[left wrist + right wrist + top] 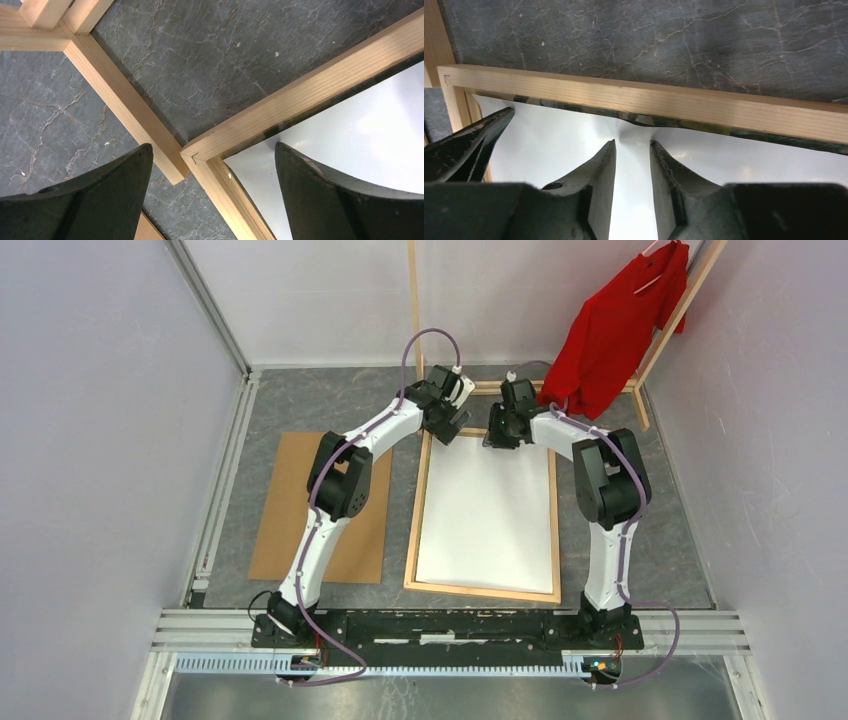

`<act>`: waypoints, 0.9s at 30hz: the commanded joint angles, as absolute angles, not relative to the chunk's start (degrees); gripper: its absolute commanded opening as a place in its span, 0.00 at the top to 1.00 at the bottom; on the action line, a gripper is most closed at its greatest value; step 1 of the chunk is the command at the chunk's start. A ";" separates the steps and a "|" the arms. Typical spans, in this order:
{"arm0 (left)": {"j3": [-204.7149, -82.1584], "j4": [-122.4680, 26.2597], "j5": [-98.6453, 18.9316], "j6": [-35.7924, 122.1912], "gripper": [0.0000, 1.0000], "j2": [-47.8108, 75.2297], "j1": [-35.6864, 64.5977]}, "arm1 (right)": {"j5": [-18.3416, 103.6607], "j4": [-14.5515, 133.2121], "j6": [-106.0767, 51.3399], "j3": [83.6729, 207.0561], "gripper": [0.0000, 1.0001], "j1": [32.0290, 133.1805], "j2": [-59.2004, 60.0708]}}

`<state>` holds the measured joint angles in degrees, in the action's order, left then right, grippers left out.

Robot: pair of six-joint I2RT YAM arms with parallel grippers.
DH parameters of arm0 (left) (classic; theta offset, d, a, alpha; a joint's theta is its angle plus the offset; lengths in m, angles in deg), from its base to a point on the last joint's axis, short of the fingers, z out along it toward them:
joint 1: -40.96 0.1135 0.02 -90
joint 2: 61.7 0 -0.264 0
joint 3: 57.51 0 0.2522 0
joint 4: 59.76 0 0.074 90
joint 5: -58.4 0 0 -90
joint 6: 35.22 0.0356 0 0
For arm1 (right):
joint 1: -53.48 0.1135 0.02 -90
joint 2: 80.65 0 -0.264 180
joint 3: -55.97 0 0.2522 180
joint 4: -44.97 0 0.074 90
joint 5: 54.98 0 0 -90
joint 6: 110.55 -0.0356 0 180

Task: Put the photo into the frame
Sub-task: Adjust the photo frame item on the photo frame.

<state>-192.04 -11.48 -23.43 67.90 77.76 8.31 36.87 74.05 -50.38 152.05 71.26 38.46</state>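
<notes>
Right gripper (pixel 633 145) narrowly parted, seating photo (pixel 704 155) far edge, buckled against frame (pixel 674 105) rail; left gripper (pixel 212 145) wide. Next: press edge flat.

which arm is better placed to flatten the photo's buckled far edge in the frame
Right. The right gripper sits just short of the bump in the photo against the far rail of the frame. The left gripper hangs wide open over the far left corner.
</notes>
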 commanded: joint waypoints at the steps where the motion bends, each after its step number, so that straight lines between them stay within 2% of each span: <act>1: -190.72 -13.67 -21.84 69.23 0.03 76.95 8.26 | 38.85 75.16 -48.47 156.80 0.59 69.65 37.47; 6: -189.31 -11.18 -23.17 68.93 0.00 72.41 8.64 | 40.66 77.66 -46.58 162.25 0.51 68.50 39.25; 12: -188.34 -6.66 -29.38 67.36 0.00 64.39 9.27 | 36.26 76.65 -45.27 157.38 0.35 67.68 33.88; 15: -187.11 -4.47 -30.67 66.90 0.00 62.38 9.39 | 33.30 78.61 -45.23 156.11 0.30 66.13 32.52; 21: -171.54 -5.63 -31.33 67.20 0.00 56.06 9.87 | 23.58 77.72 -46.72 144.95 0.17 62.68 24.35; 24: -164.06 -8.17 -32.04 67.31 0.00 53.81 10.00 | 21.31 76.89 -48.00 139.08 0.15 61.19 20.77; 27: -161.20 -8.73 -34.71 66.61 0.04 53.86 10.02 | 20.27 75.95 -49.18 132.87 0.12 60.09 17.99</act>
